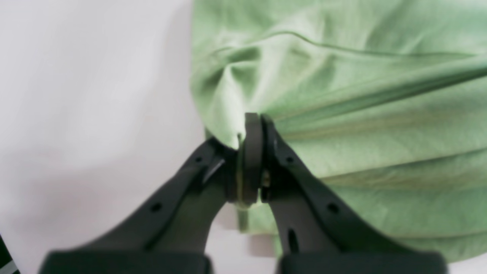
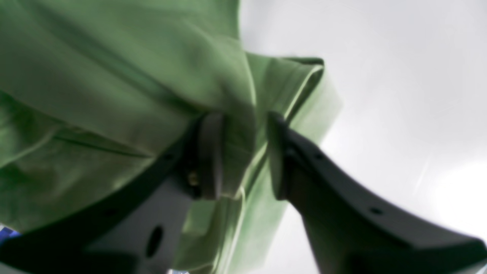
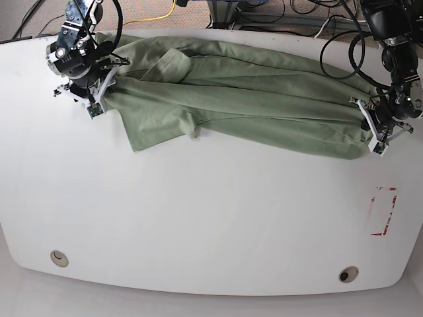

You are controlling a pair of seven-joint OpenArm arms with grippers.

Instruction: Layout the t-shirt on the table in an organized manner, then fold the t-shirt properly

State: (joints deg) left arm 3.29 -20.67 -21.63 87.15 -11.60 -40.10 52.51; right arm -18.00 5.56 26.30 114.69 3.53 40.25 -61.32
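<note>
The sage-green t-shirt [image 3: 231,99] lies stretched in a wrinkled band across the far part of the white table [image 3: 198,218]. At its right end in the base view, my left gripper [image 3: 371,127] is shut on a pinch of the fabric; the left wrist view shows the jaws [image 1: 253,131] pressed together on a bunched edge of the t-shirt [image 1: 361,133]. At the far left end, my right gripper [image 3: 99,92] stands open. In the right wrist view its fingers [image 2: 243,152] are apart, with a fold of the t-shirt [image 2: 95,76] hanging between them against one pad.
A red tape rectangle [image 3: 383,211] marks the table near its right edge. Two round cable holes [image 3: 59,257] [image 3: 348,273] sit near the front edge. Cables and floor clutter [image 3: 264,20] lie beyond the far edge.
</note>
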